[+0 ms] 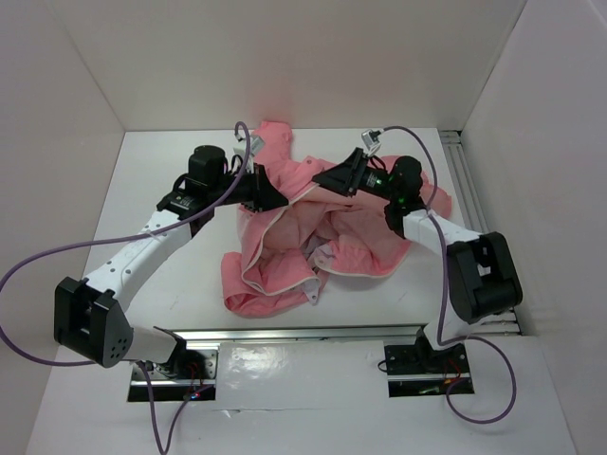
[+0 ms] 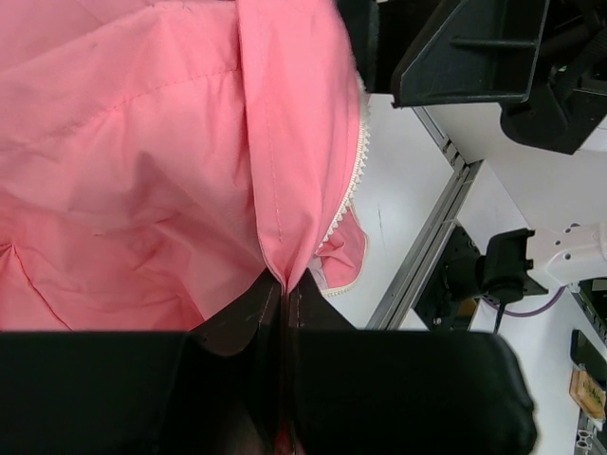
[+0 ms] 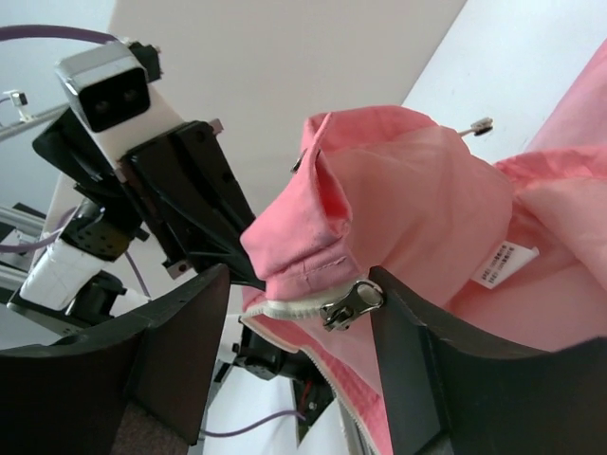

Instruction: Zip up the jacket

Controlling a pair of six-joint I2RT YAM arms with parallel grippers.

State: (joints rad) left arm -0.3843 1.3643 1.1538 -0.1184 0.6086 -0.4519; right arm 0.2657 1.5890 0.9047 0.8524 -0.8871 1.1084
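Note:
The salmon-pink jacket (image 1: 313, 242) lies crumpled mid-table, open, with paler lining and white zipper edging (image 2: 356, 171) showing. My left gripper (image 1: 275, 197) is shut on a fold of the jacket's fabric (image 2: 283, 275) near its upper part and holds it raised. My right gripper (image 1: 319, 180) faces it from the right, close by. In the right wrist view the right gripper (image 3: 302, 284) is open with its jaws wide apart. The jacket's hem corner sits between them, and its metal zipper slider (image 3: 349, 303) rests against the right finger (image 3: 417, 360).
White walls enclose the table on the left, back and right. An aluminium rail (image 1: 303, 332) runs along the near edge by the arm bases. A second rail (image 1: 465, 180) runs along the right side. A white care label (image 3: 503, 261) shows inside the jacket.

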